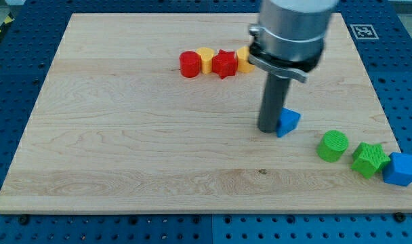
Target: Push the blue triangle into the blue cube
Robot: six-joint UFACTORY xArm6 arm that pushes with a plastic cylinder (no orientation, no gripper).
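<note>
Nearest the view's bottom sits the blue cube [401,169], at the right corner of the wooden board [125,156], touching a green star [369,159] on its left. Just left of that star, slightly apart, stands a green cylinder [333,145].

From the view's top the arm [292,30] comes down as a fat grey barrel with a dark clamp ring, and below it the straight dark rod [272,102] stands upright. My tip [270,129] rests on the board, pressed right against the left side of the blue triangle [288,122]. It is a bare rod with nothing to spread or pinch; it simply touches the triangle's side. That triangle lies right of centre, well apart from the blue cube, with the 2 green pieces between them along a line slanting down to the right.

Counting: 2 blue blocks, 2 green blocks, 2 red ones and 2 yellow ones. The reds and yellows form a touching row near the top: red cylinder [189,64], yellow block [205,59], red star [225,64], then another yellow piece [244,61] half hidden behind the arm, its shape unclear.
</note>
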